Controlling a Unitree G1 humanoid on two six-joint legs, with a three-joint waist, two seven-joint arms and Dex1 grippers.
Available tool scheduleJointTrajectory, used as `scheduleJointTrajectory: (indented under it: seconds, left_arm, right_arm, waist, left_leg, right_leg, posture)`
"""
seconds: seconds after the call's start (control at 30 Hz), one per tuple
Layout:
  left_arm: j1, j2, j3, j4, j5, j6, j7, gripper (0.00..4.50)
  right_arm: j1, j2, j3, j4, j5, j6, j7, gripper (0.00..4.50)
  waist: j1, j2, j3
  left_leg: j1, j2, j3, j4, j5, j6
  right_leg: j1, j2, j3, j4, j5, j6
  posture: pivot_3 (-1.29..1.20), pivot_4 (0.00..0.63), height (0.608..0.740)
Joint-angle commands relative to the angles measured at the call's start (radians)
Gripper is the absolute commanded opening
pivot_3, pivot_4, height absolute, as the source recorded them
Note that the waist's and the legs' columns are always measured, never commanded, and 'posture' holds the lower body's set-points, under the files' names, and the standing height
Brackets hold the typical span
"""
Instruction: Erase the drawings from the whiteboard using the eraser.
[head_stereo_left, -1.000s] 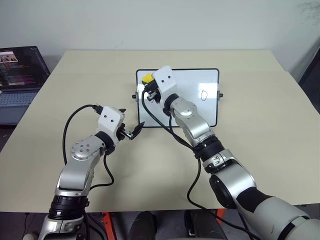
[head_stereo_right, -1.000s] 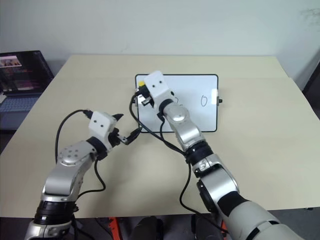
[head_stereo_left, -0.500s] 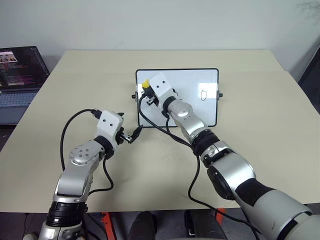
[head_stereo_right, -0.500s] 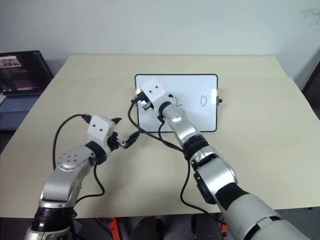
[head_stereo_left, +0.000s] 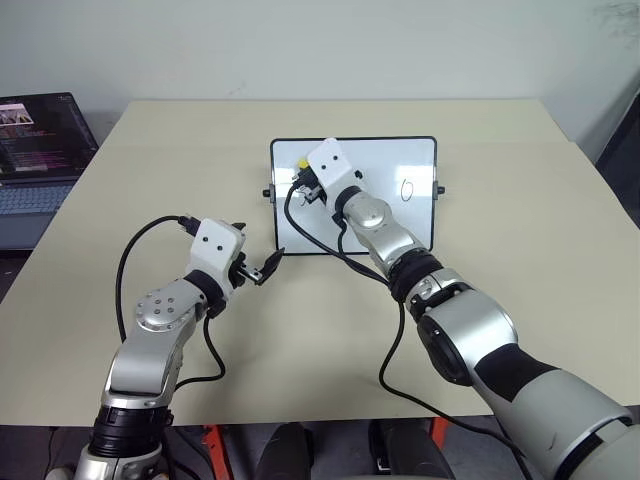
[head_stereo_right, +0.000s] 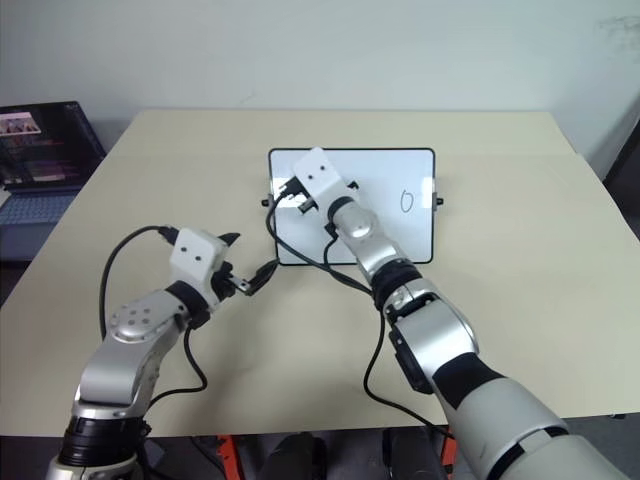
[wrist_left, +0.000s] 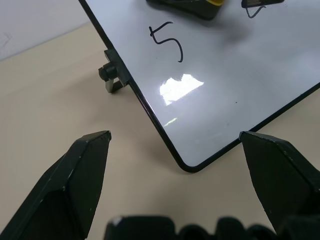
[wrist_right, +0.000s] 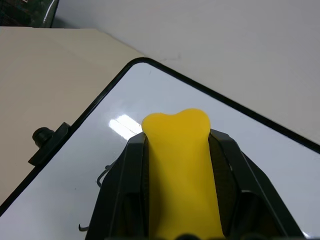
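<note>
whiteboard (head_stereo_left: 390, 205) stands propped up on the tan table (head_stereo_left: 520, 300), just above the middle of the head-camera frame, its black frame carrying a small knob on each side edge. of the drawings, a "0" (head_stereo_left: 407, 189) shows at the right part of the board, and the left wrist view shows a "5" (wrist_left: 169, 41) near the board's left edge. the right gripper (head_stereo_left: 303, 186) is over the board's upper left area, its jaws clamped on the yellow eraser (wrist_right: 181, 170), which pokes out between the black fingers. whether the eraser touches the surface i cannot tell. the left gripper (head_stereo_left: 268, 266) hovers just off the board's lower left corner, jaws apart and holding nothing. a dark laptop (head_stereo_left: 40, 150) sits at the far left edge of the frame.
</note>
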Motion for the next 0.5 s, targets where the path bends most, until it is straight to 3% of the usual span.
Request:
scheduleJointTrajectory:
  seconds: [0.03, 0.5]
  left_arm:
    - [0.003, 0.008, 0.029, -0.06, 0.001, 0.005, 0.014, 4.5]
    - [0.039, 0.009, 0.068, -0.139, 0.001, 0.057, 0.053, 4.5]
  right_arm:
    - [-0.039, 0.009, -0.009, -0.003, -0.01, -0.025, -0.011, 1.28]
    - [-0.009, 0.054, 0.007, 0.005, -0.031, -0.013, 0.011, 1.28]
  waist:
    - [0.0, 0.0, 0.0]
    - [0.0, 0.0, 0.0]
  left_leg:
    - [0.0, 0.0, 0.0, 0.0, 0.0, 0.0]
    - [0.0, 0.0, 0.0, 0.0, 0.0, 0.0]
  right_leg:
    - [0.0, 0.0, 0.0, 0.0, 0.0, 0.0]
    - [0.0, 0.0, 0.0, 0.0, 0.0, 0.0]
  posture:
    - [0.0, 0.15, 0.74]
    - [0.0, 0.15, 0.74]
